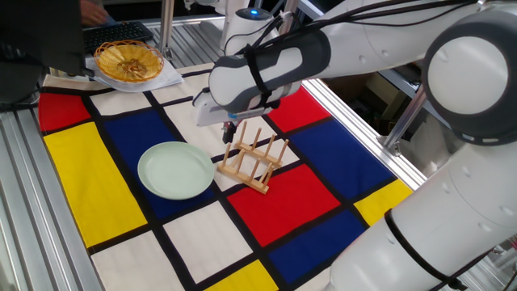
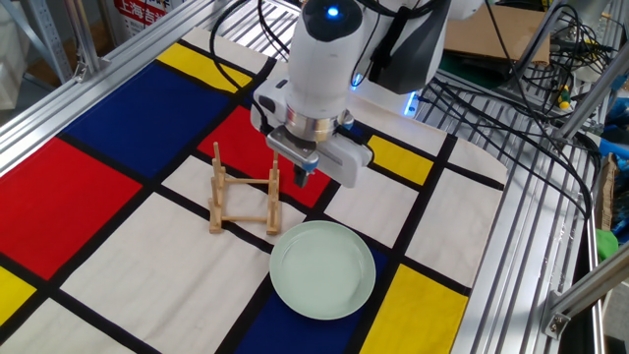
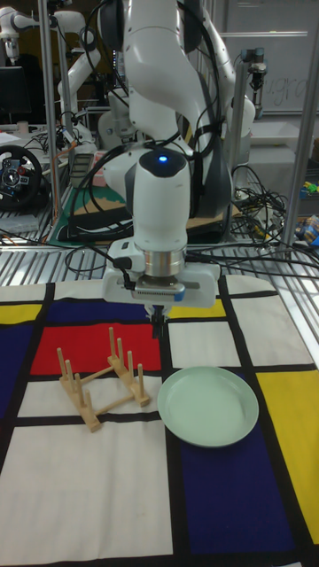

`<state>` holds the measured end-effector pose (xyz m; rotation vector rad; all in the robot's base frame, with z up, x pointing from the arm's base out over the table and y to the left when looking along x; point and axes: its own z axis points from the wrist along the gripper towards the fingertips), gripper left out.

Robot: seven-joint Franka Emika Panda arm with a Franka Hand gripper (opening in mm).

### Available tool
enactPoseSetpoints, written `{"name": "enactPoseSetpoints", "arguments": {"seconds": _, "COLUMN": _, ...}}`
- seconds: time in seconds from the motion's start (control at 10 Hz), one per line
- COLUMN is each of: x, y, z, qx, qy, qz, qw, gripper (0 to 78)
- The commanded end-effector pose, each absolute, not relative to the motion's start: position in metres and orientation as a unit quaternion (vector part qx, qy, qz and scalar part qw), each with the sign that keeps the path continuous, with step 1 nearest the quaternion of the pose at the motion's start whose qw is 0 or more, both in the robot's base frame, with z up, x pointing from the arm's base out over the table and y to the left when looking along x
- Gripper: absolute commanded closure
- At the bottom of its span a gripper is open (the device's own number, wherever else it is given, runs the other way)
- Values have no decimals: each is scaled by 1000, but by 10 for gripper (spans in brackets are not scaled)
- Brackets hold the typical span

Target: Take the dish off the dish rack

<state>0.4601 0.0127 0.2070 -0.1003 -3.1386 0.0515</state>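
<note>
Plain round pale mint-green dish (image 2: 322, 268), lying flat on the counter (image 2: 118, 265) with its colour-block cloth, just beside the small light wooden dish rack (image 2: 244, 201) and apart from it. Rack upright on its two base rails, no plate between its dowel pegs. End effector (image 2: 303, 173) of the white arm suspended above the cloth, close to the rack's far end, near the dish but not touching it; fingers narrow and close together, nothing between them, appearing clenched. Yellow woven basket (image 1: 128, 61) at the far corner of the counter, well apart, contents not discernible.
</note>
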Motion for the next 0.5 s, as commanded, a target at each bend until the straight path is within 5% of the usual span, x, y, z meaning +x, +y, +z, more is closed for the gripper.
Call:
{"name": "enactPoseSetpoints", "arguments": {"seconds": 0.1, "x": 473, "y": 7, "z": 220, "qx": -9, "qy": -1000, "qz": 4, "qw": 16, "gripper": 764}}
{"name": "enactPoseSetpoints", "arguments": {"seconds": 0.5, "x": 481, "y": 5, "z": 225, "qx": -5, "qy": -1000, "qz": 4, "qw": 25, "gripper": 764}}
